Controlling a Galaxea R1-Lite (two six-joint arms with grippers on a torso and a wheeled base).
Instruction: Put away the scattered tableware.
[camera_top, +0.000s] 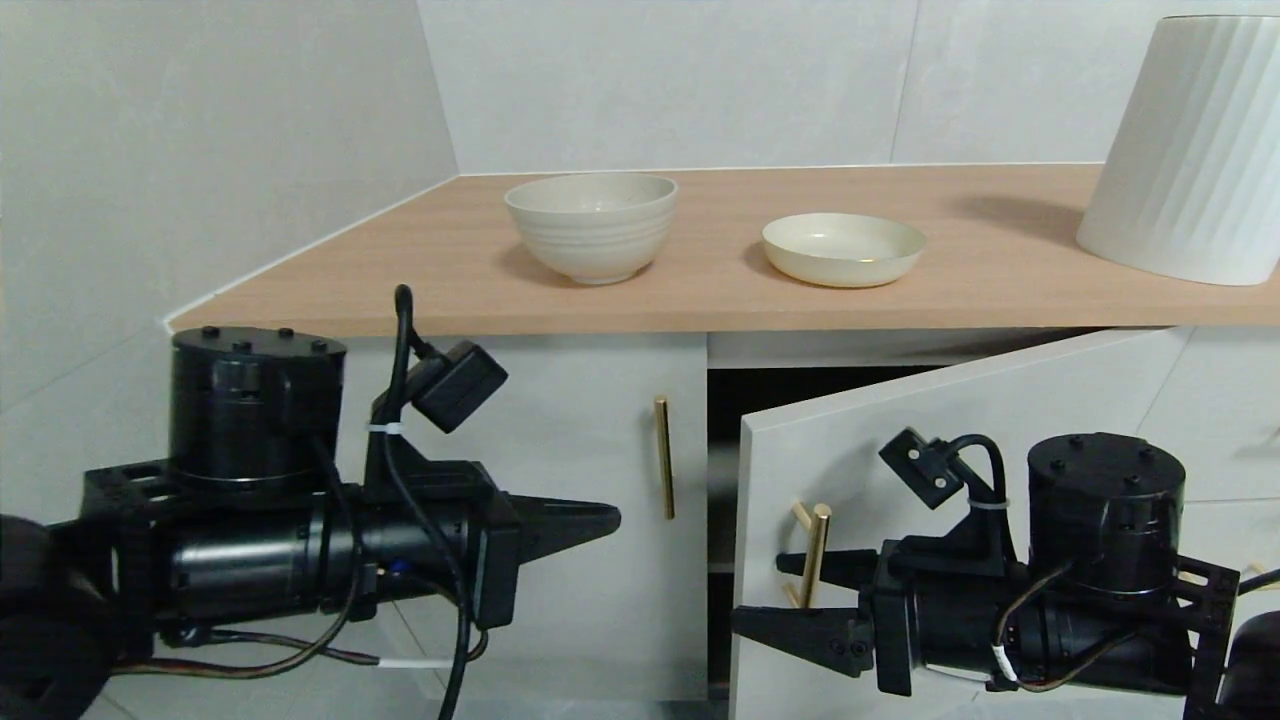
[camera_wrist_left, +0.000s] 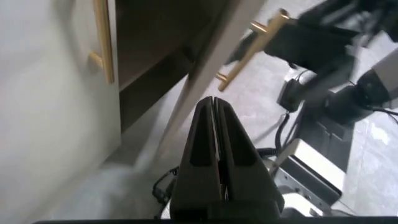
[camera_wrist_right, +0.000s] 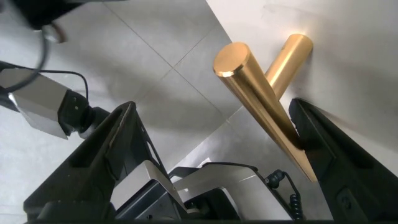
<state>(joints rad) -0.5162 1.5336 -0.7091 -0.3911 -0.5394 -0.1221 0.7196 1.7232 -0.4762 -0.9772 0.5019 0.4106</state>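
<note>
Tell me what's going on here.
The robot's right gripper, open, straddles the gold handle of the right cabinet door, which stands partly open. The left gripper, shut, hovers before the closed left door. The bowl and shallow dish sit untouched on the counter.

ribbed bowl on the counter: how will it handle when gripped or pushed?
The ribbed bowl looks like glazed ceramic: probably rigid, heavyish, breakable if dropped. Its sheen suggests slippery walls, though ridges may help. The base is narrower than the rim, so a high push might tip it.
</note>
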